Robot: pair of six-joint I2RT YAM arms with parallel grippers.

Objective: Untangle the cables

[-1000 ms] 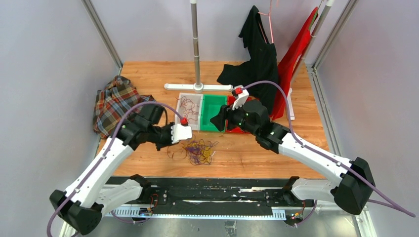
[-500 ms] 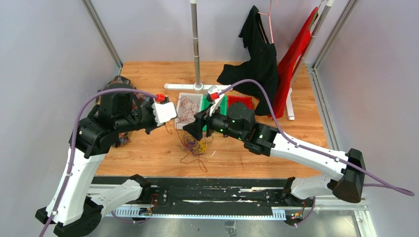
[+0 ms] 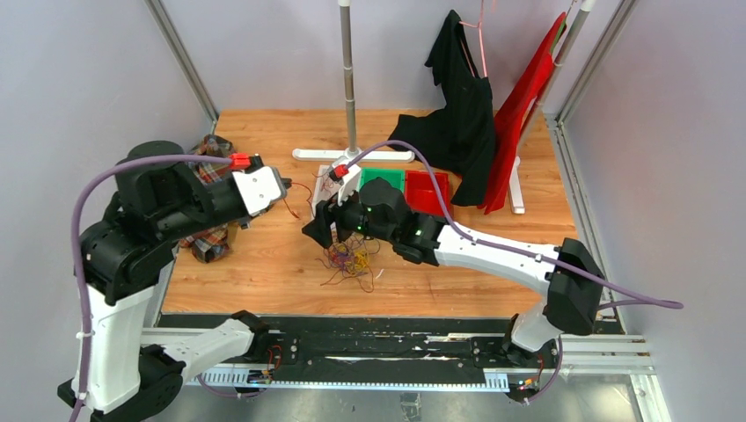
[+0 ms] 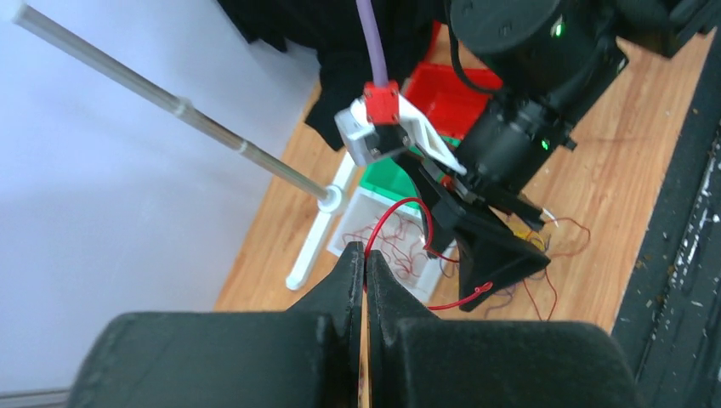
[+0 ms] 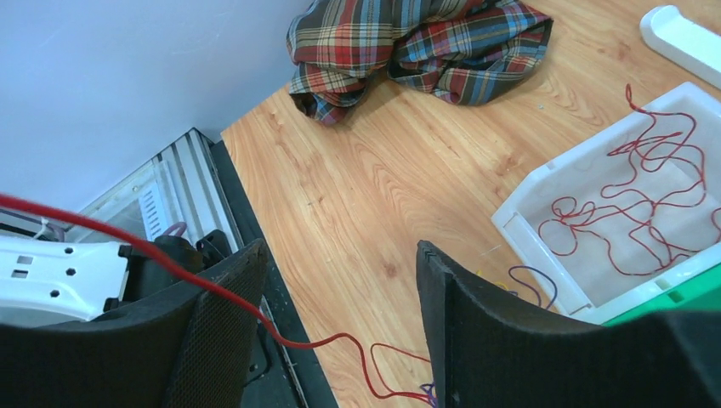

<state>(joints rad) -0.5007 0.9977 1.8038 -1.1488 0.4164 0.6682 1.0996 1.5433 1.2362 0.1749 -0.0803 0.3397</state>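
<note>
Left gripper (image 4: 364,274): clenched on a red wire (image 5: 85,227).
Right gripper (image 5: 336,297): jaws wide, holding nothing.
Cables (image 3: 352,258): tangled pile just below right gripper; more in the white bin (image 5: 544,255) beside it.

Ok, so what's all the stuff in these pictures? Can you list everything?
cable tangle: one bunch, yellow, purple and red, middle of the table
red strand: one, red, pulled up by the left fingers
binned strands: several, red, inside the white bin
white bin: one, white, behind the tangle
green bin: one, green, right of the white bin
red bin: one, red, right of the green bin
plaid cloth: one, checked, table's left edge
black garment: one, black, hanging back right
red garment: one, red, hanging beside it
pole stand: one, silver, white base, at the back
table: one, wooden
left fingers: two, black, shut on the red strand
right fingers: two, black, open near the tangle
</note>
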